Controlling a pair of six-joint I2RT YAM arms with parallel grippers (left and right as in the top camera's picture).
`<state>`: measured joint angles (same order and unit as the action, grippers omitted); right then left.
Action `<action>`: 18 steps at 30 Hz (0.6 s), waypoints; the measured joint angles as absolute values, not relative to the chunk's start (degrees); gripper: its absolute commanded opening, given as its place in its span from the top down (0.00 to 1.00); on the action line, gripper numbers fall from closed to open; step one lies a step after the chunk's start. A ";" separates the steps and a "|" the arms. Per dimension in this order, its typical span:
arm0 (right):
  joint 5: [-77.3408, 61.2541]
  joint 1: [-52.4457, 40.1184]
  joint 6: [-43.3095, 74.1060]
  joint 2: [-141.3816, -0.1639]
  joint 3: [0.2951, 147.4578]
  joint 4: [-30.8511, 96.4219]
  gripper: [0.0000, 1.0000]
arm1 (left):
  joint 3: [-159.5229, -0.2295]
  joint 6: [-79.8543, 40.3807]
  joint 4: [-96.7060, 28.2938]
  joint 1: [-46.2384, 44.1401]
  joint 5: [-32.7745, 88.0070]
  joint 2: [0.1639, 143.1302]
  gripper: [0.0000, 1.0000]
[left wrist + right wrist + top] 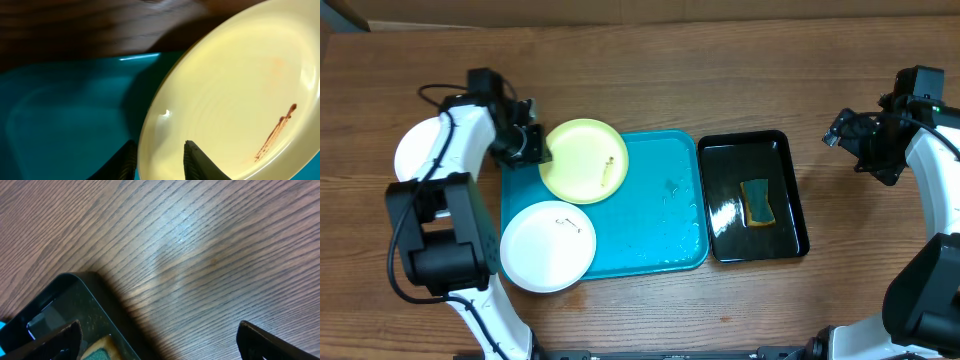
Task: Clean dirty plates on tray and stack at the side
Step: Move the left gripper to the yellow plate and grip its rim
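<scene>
The left pincer (535, 148) pinches the rim of the pale yellow-green round plate (583, 160), which lies over the far left corner of the large turquoise plastic tray (660, 210) and carries a brown streak (275, 132). The grip is probably meant to move the plate, and a round white plate (548, 246) overhangs the tray's near left corner. The right pincer (160, 347) hangs spread and empty well right of the tray, past the glossy black tray (745, 137) holding a green-and-yellow sponge (757, 203), likely its next pick. All rests on a brown wood-grain counter (720, 60); no room beyond it shows.
</scene>
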<state>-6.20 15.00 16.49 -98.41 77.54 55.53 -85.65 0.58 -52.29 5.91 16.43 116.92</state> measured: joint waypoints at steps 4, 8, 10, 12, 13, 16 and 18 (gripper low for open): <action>-6.20 15.00 16.49 -98.41 77.54 55.57 0.00 | -85.60 0.34 -52.27 2.02 16.58 116.92 0.64; -6.17 15.00 16.47 -98.41 77.54 55.55 0.00 | -85.47 -0.27 -52.29 -3.05 16.56 116.92 0.64; -6.17 15.00 16.51 -98.41 77.54 55.57 0.00 | -85.47 -0.93 -52.27 -4.67 16.58 116.92 0.64; -6.17 15.00 16.49 -98.41 77.54 55.53 0.00 | -85.43 -1.56 -51.99 -6.20 16.58 116.92 0.61; -6.20 15.00 16.47 -98.41 77.54 55.53 0.00 | -85.43 -1.76 -51.66 -6.81 16.58 116.92 0.61; -6.20 15.03 16.49 -98.41 77.54 55.55 0.00 | -85.41 -2.44 -49.84 -7.97 16.16 116.92 0.64; -6.20 15.00 16.49 -98.41 77.54 55.57 0.00 | -85.38 -3.27 -48.90 -8.14 15.03 116.92 0.68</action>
<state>-6.20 15.00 16.49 -98.41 77.54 55.57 -85.38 -3.27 -48.90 -8.14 15.03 116.92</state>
